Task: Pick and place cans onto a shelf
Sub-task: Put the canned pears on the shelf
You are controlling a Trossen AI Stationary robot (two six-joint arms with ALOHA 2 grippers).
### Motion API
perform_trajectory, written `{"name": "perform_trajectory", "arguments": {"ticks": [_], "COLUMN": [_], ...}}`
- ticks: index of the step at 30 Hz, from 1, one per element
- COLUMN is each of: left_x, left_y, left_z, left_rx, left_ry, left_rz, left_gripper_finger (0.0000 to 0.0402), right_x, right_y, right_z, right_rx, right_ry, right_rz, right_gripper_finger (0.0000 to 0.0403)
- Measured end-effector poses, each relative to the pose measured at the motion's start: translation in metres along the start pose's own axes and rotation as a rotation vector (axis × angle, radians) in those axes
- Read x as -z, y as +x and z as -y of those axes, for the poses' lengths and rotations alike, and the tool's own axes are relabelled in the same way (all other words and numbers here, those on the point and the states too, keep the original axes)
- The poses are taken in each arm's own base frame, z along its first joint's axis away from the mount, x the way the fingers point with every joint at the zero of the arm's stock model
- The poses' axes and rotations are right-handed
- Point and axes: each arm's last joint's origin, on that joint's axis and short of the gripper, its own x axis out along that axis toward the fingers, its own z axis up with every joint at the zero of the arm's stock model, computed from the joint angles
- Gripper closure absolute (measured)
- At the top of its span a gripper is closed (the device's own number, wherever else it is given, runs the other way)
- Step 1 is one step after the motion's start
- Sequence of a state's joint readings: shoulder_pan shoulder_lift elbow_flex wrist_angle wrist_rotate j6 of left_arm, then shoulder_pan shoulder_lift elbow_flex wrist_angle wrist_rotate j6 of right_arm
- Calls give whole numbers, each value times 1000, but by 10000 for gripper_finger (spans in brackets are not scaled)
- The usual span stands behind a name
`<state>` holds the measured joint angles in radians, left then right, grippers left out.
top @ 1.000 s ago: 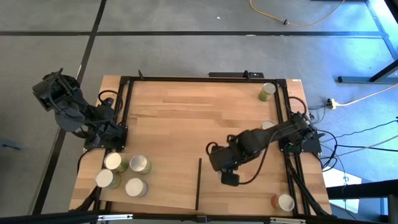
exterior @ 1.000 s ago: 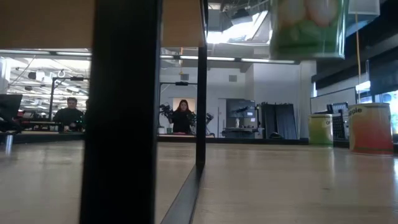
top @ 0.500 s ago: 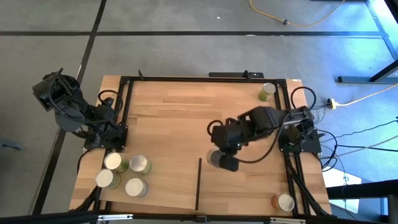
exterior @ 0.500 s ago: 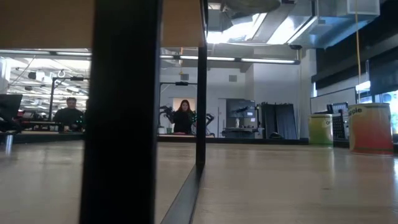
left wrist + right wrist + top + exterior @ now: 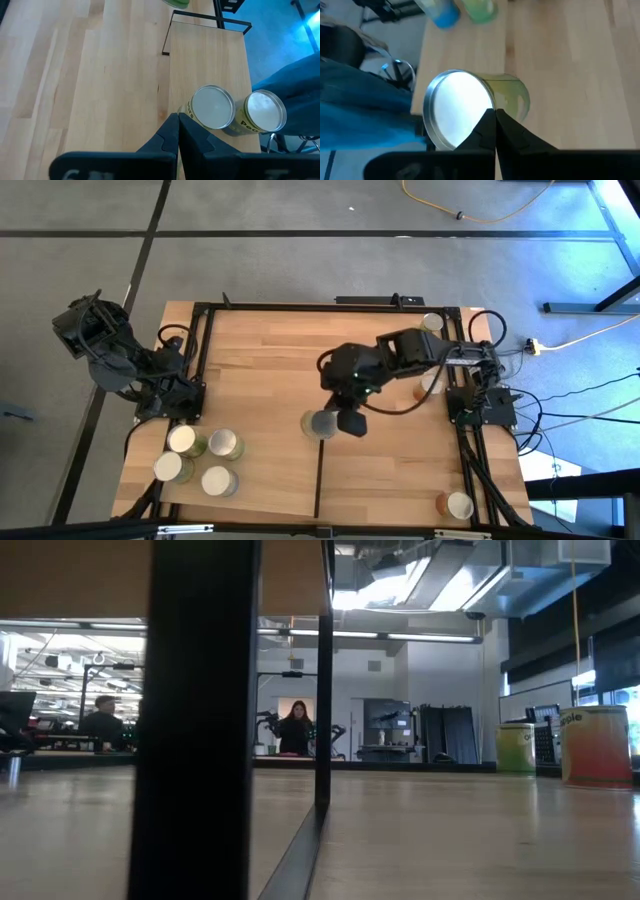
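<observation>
My right gripper (image 5: 340, 422) is over the middle of the table, at the far end of the shelf's dark divider (image 5: 318, 475), shut on a green can (image 5: 321, 424) with a pale top (image 5: 456, 107). Several cans (image 5: 200, 458) stand upright on their bases on the pale shelf panel (image 5: 270, 470) at the near left; two of them show in the left wrist view (image 5: 212, 107). My left gripper (image 5: 178, 122) is shut and empty, held above the table's left side. My right gripper meets the green can at the rim of its top (image 5: 485, 117), and the fingertips nearly touch each other there. The fingers come from above and from the table's right. They hide the place of contact. The can sits beside the fingertips toward the table's left, clear of the table.
Loose cans stand on the table's right side: a green one at the far right corner (image 5: 432, 323), one by the right arm (image 5: 425, 385) and an orange one at the near right (image 5: 455, 505). Two of them show in the low view (image 5: 597, 745). Black frame rails (image 5: 200, 340) border the table.
My right gripper has carried the green can from the right of the divider toward the table's far and left edges, up to the divider's far end. The can has risen out of the top of the low view.
</observation>
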<state>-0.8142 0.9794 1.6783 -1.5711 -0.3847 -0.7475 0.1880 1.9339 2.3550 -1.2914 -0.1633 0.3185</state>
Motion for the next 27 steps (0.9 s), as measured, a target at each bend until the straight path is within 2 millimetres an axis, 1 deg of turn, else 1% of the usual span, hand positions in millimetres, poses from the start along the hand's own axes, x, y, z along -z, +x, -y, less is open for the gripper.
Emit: {"name": "perform_trajectory", "arguments": {"ticks": [3, 8, 12, 18, 24, 27], "left_x": [0, 0, 0, 0, 0, 0], "left_y": [0, 0, 0, 0, 0, -1], "left_z": [0, -1, -1, -1, -1, -1], "left_rx": [-2, -16, -16, -16, -7, 7], "left_ry": [0, 0, -1, 0, -1, -2], "left_rz": [2, 16, 17, 16, 9, 0], "left_gripper_finger": [401, 401, 401, 401, 401, 401], "right_x": [-8, -19, -21, -23, -24, -24], "right_y": [2, 20, 34, 48, 74, 91], "right_z": [1, 1, 1, 2, 5, 8], "right_rx": [-41, -91, -150, -191, -230, -240], "right_ry": [-24, -100, -118, -142, -130, -126], "right_rz": [59, 110, 89, 79, 37, 4], "right_gripper_finger": [403, 403, 403, 403, 403, 403]}}
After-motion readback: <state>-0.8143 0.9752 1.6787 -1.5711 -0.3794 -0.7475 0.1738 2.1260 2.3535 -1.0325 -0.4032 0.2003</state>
